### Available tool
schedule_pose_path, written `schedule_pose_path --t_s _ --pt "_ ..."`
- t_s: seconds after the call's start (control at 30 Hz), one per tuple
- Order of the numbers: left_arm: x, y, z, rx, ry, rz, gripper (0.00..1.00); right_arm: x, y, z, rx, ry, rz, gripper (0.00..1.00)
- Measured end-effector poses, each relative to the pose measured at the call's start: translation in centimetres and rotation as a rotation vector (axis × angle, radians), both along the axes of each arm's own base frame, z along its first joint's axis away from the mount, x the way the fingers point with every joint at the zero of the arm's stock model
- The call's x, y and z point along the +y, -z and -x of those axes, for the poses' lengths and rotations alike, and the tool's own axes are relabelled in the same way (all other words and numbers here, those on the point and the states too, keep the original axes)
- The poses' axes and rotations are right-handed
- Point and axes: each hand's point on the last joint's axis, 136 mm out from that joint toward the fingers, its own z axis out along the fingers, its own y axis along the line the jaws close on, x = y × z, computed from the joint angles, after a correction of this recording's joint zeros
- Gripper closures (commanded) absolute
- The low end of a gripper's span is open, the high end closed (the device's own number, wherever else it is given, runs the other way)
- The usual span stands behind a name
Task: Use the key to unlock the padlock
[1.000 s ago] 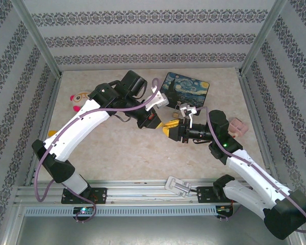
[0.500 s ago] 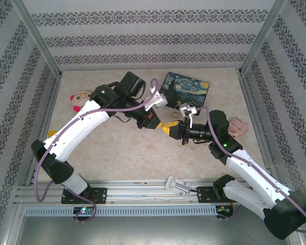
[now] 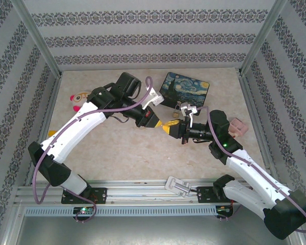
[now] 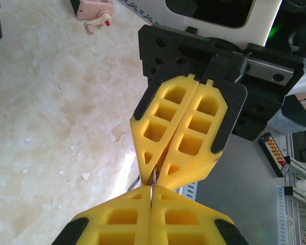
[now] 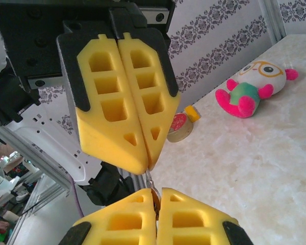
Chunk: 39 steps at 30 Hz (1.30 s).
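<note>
Over the middle of the table my left gripper (image 3: 158, 122) and right gripper (image 3: 172, 128) meet tip to tip. A thin silvery key (image 4: 154, 185) runs between them. In the left wrist view my own yellow fingers (image 4: 122, 217) are pressed together on one end of the key, and the right gripper (image 4: 158, 176) pinches the other end. The right wrist view shows the same key (image 5: 153, 188), gripped by my right gripper (image 5: 157, 194) and by the left gripper (image 5: 148, 166) above it. The tiny brass padlock (image 3: 177, 108) lies on the table behind the grippers, by the tin's near edge.
A dark blue Starry Night tin (image 3: 186, 88) lies at the back. A plush toy (image 3: 79, 99) is at the far left and a pink object (image 3: 238, 126) at the right. A tape roll (image 5: 177, 127) sits near the left wall. A white part (image 3: 177, 185) rests on the front rail.
The right gripper has shut on the key held out by the left gripper. The left wrist has shifted slightly back and to the left.
</note>
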Motion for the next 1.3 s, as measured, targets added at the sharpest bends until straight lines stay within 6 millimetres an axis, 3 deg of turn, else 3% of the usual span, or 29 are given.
schedule_pose_path --t_s 0.07,0.13,0.17,0.43,0.73,0.83,1.07,1.3 --pt "0.6 -0.3 -0.9 -0.011 -0.045 0.011 0.34 -0.1 0.0 0.1 0.004 0.000 0.002 1.00" --pt "1.2 -0.6 -1.9 -0.029 -0.096 0.023 0.15 -0.2 0.1 0.0 0.007 0.011 0.005 1.00" --pt "1.6 -0.9 -2.4 -0.045 -0.128 0.029 0.01 -0.4 0.1 -0.2 0.010 0.026 0.008 1.00" --pt "4.1 -2.5 -5.3 -0.239 -0.372 0.052 0.01 -3.5 2.6 -3.6 0.110 0.279 0.094 1.00" --pt "5.2 -1.8 -11.1 -0.331 -0.637 0.048 0.01 -10.3 5.1 -8.7 0.332 0.663 0.208 1.00" --pt "4.5 0.4 -14.0 -0.316 -0.707 0.024 0.01 -13.6 6.4 -10.9 0.425 0.806 0.252 1.00" --pt "2.2 8.4 -21.1 -0.265 -0.818 -0.073 0.01 -21.6 10.4 -15.3 0.582 1.122 0.382 1.00" --pt "-0.7 12.2 -27.9 -0.181 -0.856 -0.032 0.01 -27.1 13.2 -19.7 0.646 1.316 0.474 1.00"
